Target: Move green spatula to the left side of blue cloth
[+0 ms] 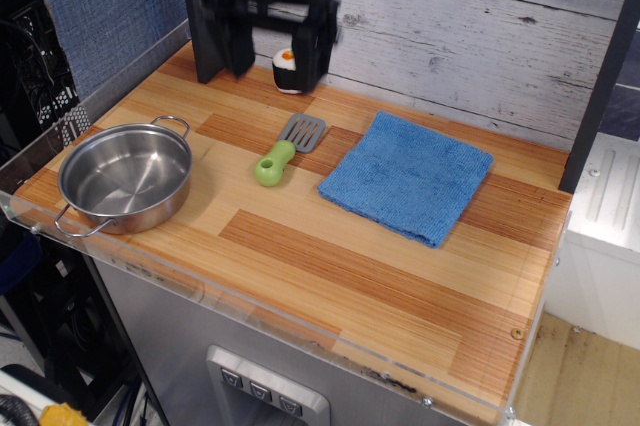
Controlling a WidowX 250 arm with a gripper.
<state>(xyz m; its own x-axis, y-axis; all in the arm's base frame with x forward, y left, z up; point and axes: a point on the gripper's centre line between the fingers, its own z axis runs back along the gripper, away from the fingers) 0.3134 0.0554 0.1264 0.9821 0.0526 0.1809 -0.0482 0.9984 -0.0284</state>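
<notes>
On the wooden surface (330, 276) there is one green spatula (284, 148), one blue cloth (408, 176), one steel pot (125, 177) with two handles, and one small sushi-roll toy (287, 70). One two-fingered gripper, motion-blurred, shows at upper left of the frame.

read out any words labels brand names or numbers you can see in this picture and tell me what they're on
There is no readable text anywhere in view.
The green spatula, blue cloth, steel pot and the blurred gripper carry no markings.
The three buttons on the panel below the table bear small symbols, too small to read.
</notes>
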